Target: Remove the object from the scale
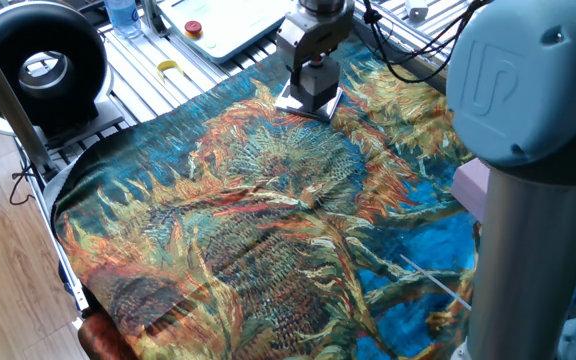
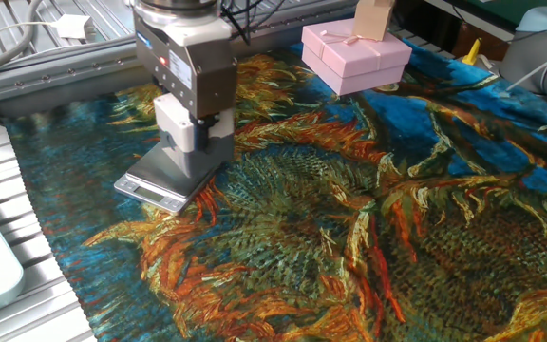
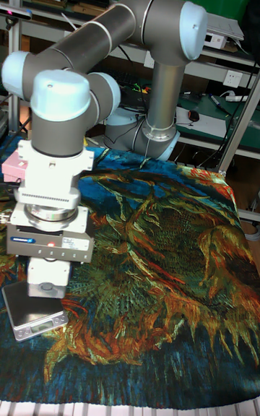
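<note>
From one fixed view, the gripper point(image 1: 313, 82) closes around the grey box point(image 1: 315, 88) above the scale point(image 1: 309, 101) at the cloth's far edge. The other fixed view shows the box point(image 2: 198, 157) pinched between the fingers, apparently still over the scale. In the tall view the box is hidden. Best to carry it level, well clear, and set it down softly on the cloth point(image 2: 349, 218).

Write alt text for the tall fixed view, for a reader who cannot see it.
A grey robot arm's gripper hangs above a thin silver scale at the lower left of a sunflower-print cloth; whether it holds anything is hidden from here. A pink box peeks out behind the arm, with shelving in the background.
</note>
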Controlling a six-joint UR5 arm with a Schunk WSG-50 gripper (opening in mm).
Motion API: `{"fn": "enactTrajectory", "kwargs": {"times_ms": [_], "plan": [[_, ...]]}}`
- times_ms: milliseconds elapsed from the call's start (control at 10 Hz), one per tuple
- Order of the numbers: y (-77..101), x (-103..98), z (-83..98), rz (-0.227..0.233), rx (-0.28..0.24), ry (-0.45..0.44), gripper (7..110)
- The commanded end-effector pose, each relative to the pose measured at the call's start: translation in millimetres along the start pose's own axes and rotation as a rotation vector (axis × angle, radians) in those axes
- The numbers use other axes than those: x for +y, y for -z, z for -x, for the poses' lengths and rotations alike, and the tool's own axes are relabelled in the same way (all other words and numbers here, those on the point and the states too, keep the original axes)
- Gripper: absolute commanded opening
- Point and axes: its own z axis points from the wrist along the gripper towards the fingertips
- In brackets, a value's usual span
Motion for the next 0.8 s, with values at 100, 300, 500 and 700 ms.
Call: {"fn": "enactTrajectory", "kwargs": {"times_ms": [100, 300, 500, 700], "plan": [[1.1, 35.6, -2.4, 0.013, -0.018, -0.064, 7], [4.0, 53.7, -3.1, 0.01, -0.023, -0.09, 7], [6.3, 77.8, -4.1, 0.016, -0.035, -0.122, 7], [9.9, 103.9, -7.3, 0.034, -0.036, -0.148, 7]]}}
